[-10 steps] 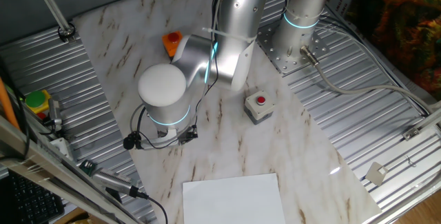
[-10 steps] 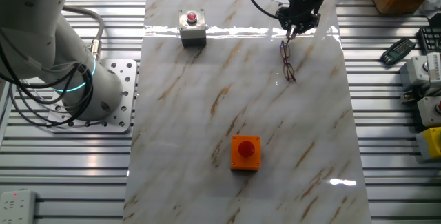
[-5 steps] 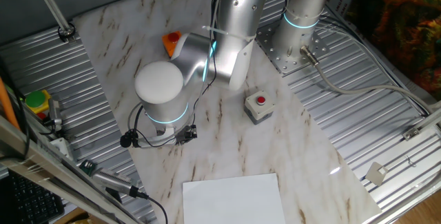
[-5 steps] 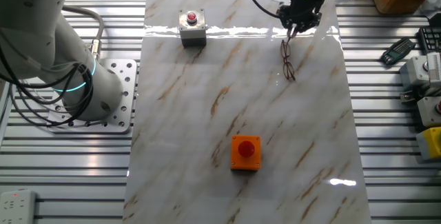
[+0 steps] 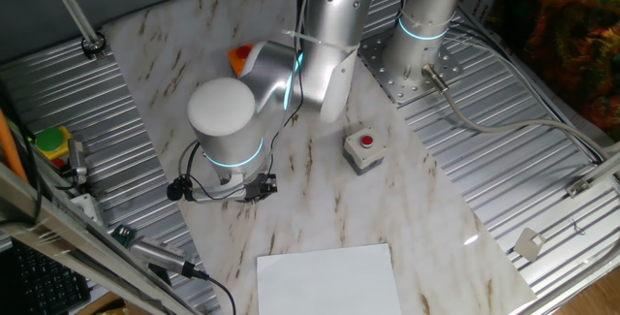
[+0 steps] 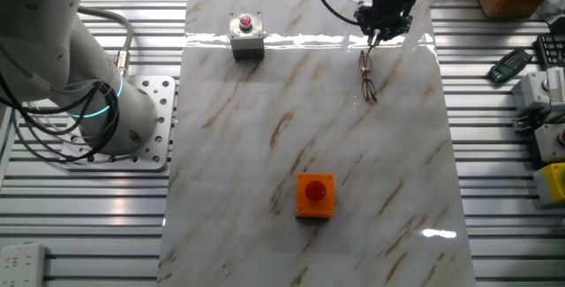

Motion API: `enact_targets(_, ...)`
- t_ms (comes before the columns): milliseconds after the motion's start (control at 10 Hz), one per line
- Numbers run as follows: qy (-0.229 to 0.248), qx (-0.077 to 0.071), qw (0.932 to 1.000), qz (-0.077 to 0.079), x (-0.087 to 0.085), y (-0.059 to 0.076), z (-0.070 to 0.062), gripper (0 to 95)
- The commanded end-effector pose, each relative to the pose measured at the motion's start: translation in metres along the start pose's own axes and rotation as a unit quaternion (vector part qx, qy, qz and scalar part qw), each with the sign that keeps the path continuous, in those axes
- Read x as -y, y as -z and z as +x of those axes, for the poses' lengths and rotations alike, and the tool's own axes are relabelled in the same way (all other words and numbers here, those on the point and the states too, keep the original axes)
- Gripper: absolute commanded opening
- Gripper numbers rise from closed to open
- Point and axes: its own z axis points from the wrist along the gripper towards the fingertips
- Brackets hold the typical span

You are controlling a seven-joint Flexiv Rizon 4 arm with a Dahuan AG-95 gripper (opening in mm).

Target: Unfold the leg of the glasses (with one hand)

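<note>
On the white marble-patterned surface [image 6: 265,190], the grey red-button box [image 6: 246,35] sits well left of the fingers [image 6: 376,41], with open room between. The thin reddish-brown wire glasses [image 6: 369,77] lie directly below the fingers, whose tips seem pinched together on the top end.

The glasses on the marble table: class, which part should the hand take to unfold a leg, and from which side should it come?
Take the slim leg at the end of the glasses nearest the hand, coming down from above. The glasses lie flat on the marble table, so only a top approach looks workable, and the thin wire leg suits a fingertip pinch better than the lenses. Whether the hand already grips it is unclear.
</note>
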Motion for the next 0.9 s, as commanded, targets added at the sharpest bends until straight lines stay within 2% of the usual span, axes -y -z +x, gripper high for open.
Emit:
enact_targets(100, -0.001, 0.003, 1.0, -0.001, -0.001, 0.002, 0.0, 0.0)
enact_targets(900, -0.006, 0.009, 0.9999, -0.006, -0.002, 0.016, 0.001, 0.0)
